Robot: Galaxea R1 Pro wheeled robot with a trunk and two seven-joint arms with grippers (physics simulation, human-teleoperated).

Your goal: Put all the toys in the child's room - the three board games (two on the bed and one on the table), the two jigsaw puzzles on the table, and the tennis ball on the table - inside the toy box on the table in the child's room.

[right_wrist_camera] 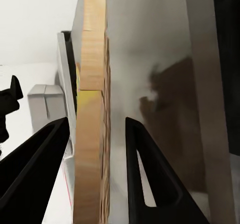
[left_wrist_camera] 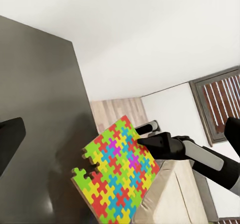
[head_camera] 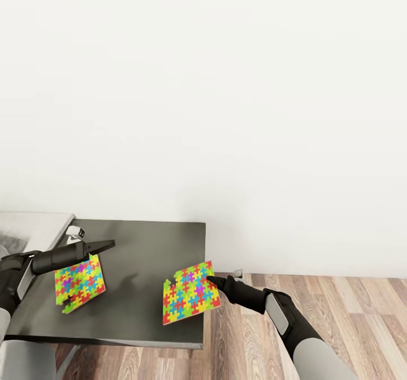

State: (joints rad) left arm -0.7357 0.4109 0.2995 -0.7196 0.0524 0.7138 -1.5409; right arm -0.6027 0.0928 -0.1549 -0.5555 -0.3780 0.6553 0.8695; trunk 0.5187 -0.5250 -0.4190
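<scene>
Two thin rectangular jigsaw slabs of interlocking yellow, pink, green and blue pieces, only the right one lifted clear of the tabletop.

Item one: left jigsaw puzzle (head_camera: 79, 283), lower left of the head view, at an angle on the dark grey lower end section of the table (head_camera: 141, 244). The black left gripper (head_camera: 104, 247) crosses its upper edge; the fingers are wide open with nothing between them.

Item two: right jigsaw puzzle (head_camera: 190, 293), lower centre of the head view, tilted at the table's near right corner, partly over the wood-plank floor (head_camera: 339, 312). The black right gripper (head_camera: 216, 281) meets its right edge; the right wrist view shows the slab edge-on (right_wrist_camera: 92, 134) between two black fingers (right_wrist_camera: 145, 169), closed on it narrowly (one pad appears to touch).

Only the right one seems held on edge for carrying towards the toy box.

Count: two puzzles, two grippers, one table, and one pale grey upper desk section (head_camera: 34, 227) at far left.
</scene>
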